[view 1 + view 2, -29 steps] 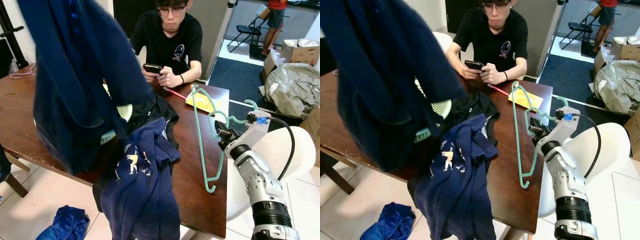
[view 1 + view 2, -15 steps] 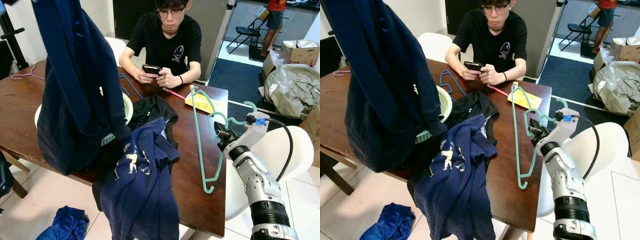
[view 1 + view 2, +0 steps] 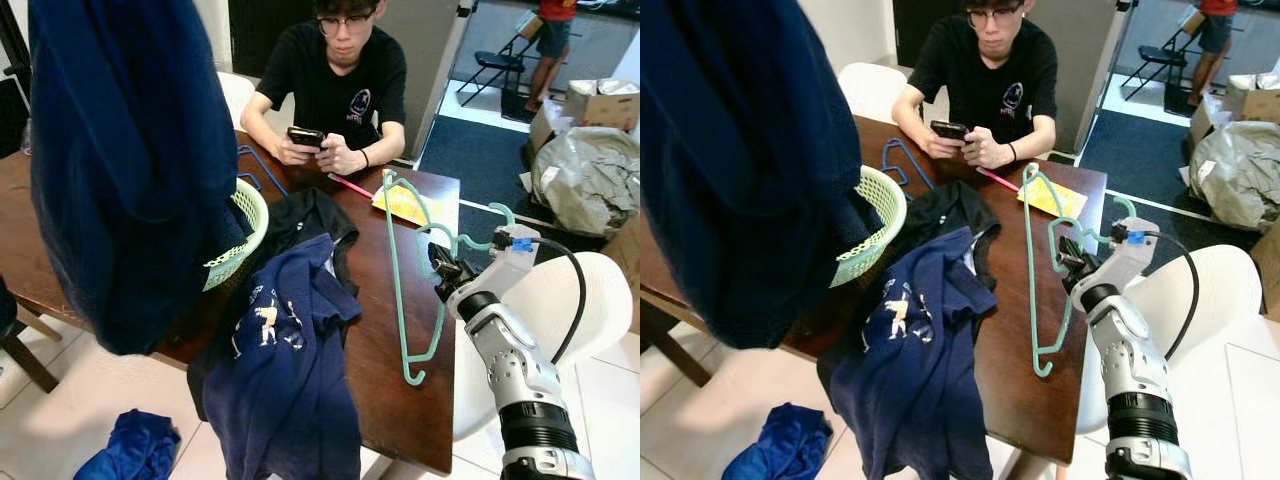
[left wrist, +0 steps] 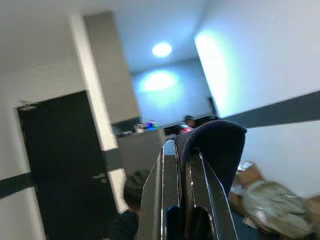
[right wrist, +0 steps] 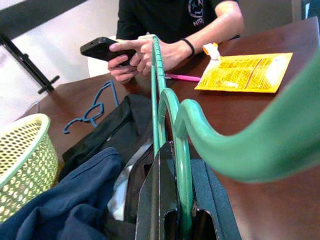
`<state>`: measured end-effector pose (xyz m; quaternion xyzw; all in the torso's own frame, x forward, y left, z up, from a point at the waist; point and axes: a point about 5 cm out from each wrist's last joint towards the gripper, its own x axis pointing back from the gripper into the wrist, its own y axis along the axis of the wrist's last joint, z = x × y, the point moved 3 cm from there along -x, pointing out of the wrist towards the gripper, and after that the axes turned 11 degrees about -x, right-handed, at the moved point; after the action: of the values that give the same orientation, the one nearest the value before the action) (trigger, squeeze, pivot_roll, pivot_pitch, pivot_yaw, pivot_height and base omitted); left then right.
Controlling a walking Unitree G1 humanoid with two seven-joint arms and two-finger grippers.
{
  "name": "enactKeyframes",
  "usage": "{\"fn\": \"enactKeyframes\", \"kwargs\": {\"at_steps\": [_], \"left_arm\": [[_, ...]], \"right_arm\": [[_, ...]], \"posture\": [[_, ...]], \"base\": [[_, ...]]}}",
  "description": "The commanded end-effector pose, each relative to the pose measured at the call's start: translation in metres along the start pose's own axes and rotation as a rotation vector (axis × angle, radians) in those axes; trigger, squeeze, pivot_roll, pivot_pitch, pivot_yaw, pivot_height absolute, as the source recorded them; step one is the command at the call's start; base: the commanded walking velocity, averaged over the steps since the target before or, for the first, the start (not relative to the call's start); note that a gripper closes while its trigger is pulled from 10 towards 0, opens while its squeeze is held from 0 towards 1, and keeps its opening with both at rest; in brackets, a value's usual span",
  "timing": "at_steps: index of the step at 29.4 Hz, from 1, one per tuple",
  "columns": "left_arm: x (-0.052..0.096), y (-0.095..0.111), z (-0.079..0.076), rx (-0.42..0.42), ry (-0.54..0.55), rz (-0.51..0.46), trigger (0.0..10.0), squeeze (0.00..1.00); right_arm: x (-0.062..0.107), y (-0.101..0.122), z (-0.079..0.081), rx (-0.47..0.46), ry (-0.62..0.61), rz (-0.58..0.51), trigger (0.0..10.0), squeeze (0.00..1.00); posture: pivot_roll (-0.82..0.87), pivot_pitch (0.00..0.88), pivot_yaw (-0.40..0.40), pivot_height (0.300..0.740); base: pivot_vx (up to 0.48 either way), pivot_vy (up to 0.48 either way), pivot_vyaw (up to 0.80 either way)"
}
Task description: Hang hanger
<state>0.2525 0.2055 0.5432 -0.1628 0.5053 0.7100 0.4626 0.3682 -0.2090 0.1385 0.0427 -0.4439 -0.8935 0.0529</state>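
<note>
Early stage: green hanger (image 3: 410, 270) clamped upright in right gripper (image 3: 441, 268) over the table (image 3: 400, 400) edge, navy garment (image 3: 130, 170) pinched aloft by left gripper (image 4: 182, 165); dressing and hanging both pending.

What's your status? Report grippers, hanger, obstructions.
Right gripper shut on green hanger above table. Left gripper shut on navy garment, held high. Person seated opposite.

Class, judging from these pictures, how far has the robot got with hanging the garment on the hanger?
Done: both items are picked up. The left gripper is shut on the dark navy garment, held high. The right gripper is shut on the mint green plastic hanger above the brown wooden table. Left: they remain apart; the hanger is not yet inside the garment.
</note>
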Motion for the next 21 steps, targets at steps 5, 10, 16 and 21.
{"fn": "enactKeyframes", "kwargs": {"at_steps": [5,10,16,21], "left_arm": [[-0.007,-0.009,-0.03,0.081,-0.09,-0.012,10.0,0.0],[-0.013,-0.003,-0.042,0.133,-0.141,-0.053,10.0,0.0],[-0.012,0.0,-0.047,0.147,-0.159,-0.06,10.0,0.0],[-0.004,0.009,-0.033,0.068,-0.1,-0.063,10.0,0.0]], "right_arm": [[0.003,-0.009,-0.005,-0.017,-0.022,0.018,10.0,0.0],[0.002,-0.008,-0.004,-0.031,-0.024,0.009,10.0,0.0],[0.002,-0.007,-0.004,-0.037,-0.028,0.004,10.0,0.0],[0.003,-0.007,-0.004,-0.039,-0.03,0.002,10.0,0.0]], "posture": [[0.1,0.0,-0.046,0.74],[0.1,0.0,-0.044,0.74],[0.09,0.0,-0.044,0.74],[0.09,0.0,-0.042,0.74]], "base": [[-0.48,0.0,0.0],[-0.48,0.0,0.0],[-0.48,0.0,0.0],[-0.48,0.0,0.0]]}}
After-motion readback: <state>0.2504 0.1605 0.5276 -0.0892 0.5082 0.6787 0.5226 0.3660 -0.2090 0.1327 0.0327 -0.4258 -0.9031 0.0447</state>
